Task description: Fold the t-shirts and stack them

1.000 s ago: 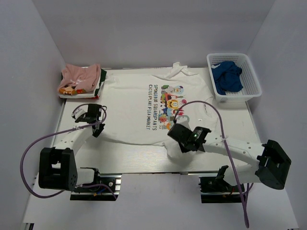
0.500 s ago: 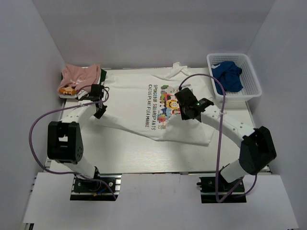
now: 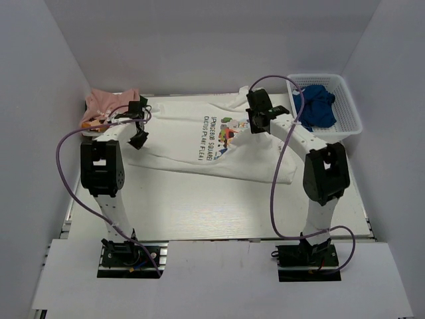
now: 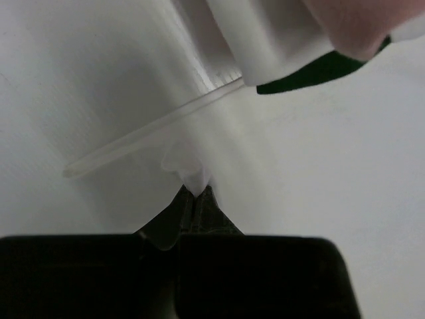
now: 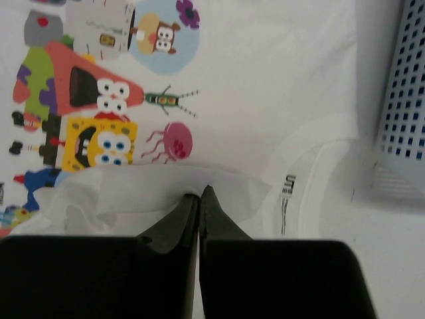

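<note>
Both arms have carried the near hem of the white t-shirt (image 3: pixel 246 159) toward the far edge of the tabletop (image 3: pixel 199 212), doubling the shirt over part of its print. By the left edge, the left gripper (image 4: pixel 194 193) is pinched together on a corner of that white cloth. The right gripper (image 5: pixel 199 193) is clamped on a white fold just beside the cartoon print. Farther back, the pink t-shirt (image 3: pixel 109 103) lies folded at the far left corner. A basket (image 3: pixel 332 133) holding blue cloth (image 3: pixel 317 106) stands at the far right corner.
</note>
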Available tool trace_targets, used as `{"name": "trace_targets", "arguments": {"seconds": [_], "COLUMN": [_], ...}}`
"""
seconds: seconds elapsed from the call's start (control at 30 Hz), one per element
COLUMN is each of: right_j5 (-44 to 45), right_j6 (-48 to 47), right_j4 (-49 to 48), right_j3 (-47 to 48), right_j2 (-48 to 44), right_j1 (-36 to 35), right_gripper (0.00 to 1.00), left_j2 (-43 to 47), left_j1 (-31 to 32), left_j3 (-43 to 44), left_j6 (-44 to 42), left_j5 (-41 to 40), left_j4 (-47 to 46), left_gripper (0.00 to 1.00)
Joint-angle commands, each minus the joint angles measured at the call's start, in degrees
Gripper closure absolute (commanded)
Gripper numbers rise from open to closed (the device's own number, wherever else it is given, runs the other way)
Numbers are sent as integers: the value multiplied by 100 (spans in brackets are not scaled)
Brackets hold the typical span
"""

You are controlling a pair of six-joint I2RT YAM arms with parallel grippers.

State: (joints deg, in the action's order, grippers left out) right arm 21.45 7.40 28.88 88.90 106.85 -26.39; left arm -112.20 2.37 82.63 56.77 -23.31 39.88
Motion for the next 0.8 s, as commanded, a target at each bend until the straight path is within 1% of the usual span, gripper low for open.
{"name": "trace_targets", "arguments": {"seconds": [0.0, 0.1, 0.13, 0.17, 0.2, 0.23, 0.3, 0.33, 0.37, 0.43, 0.47, 0.5, 0.53, 0.57, 0.63, 0.67, 0.7, 0.73, 0.77], "right_j5": [-27, -62, -45, -62, -10, -53, -80, -149, -176, -246, -316, -491, -789, -931, -1281, -1484, -1625, -1696, -1775], "right_j6": [-274, -388, -467, -546, -555, -677, -705, -696, -713, -591, -521, -329, -275, -135, -2, 199, 305, 384, 507], "right_j4": [-129, -33, -49, -50, -23, -75, -163, -155, -146, -111, -85, -163, -259, -304, -618, -690, -769, -892, -945], "right_j3": [739, 1190, 1365, 1532, 1612, 1761, 1806, 1806, 1797, 1579, 1464, 985, 806, 412, -2, -579, -741, -891, -1266], "right_j2": [450, 925, 1178, 1250, 1390, 1452, 1576, 1576, 1498, 1392, 1104, 980, 717, 471, 189, 5, -223, -269, -305], "right_j1": [222, 362, 372, 380, 363, 372, 363, 372, 372, 354, 328, 319, 319, 310, 284, 284, 292, 301, 310], "right_gripper": [100, 100, 100, 100, 100, 68, 55, 52, 50, 39, 30, 26, 10, 10, 10, 10, 10, 10, 10], "left_j2": [-91, -249, -328, -398, -399, -399, -268, -189, -101, 214, 338, 574, 698, 822, 1041, 1121, 1235, 1236, 1236], "left_j1": [-131, -132, -132, -132, -132, -132, -132, -132, -132, -53, -53, 0, 0, 0, 0, 0, 0, 0, 61], "left_j3": [401, 578, 640, 693, 771, 772, 720, 719, 580, 474, 421, 273, 175, 61, -324, -431, -528, -703, -774], "left_j6": [-26, 27, 27, 27, 27, -25, -87, -87, -87, -140, -140, -140, -140, -201, -350, -412, -413, -491, -622], "left_j5": [28, 28, 28, 28, 28, 81, 81, 81, 81, -76, -147, -208, -209, -113, 141, 212, 282, 466, 555], "left_j4": [196, 249, 249, 301, 301, 301, 301, 301, 301, 371, 372, 459, 459, 459, 145, 82, 3, -154, -260], "left_gripper": [100, 100, 93, 75, 41, 24, 2, 0, 0, 0, 0, 0, 0, 0, 0, 0, 0, 0, 0]}}
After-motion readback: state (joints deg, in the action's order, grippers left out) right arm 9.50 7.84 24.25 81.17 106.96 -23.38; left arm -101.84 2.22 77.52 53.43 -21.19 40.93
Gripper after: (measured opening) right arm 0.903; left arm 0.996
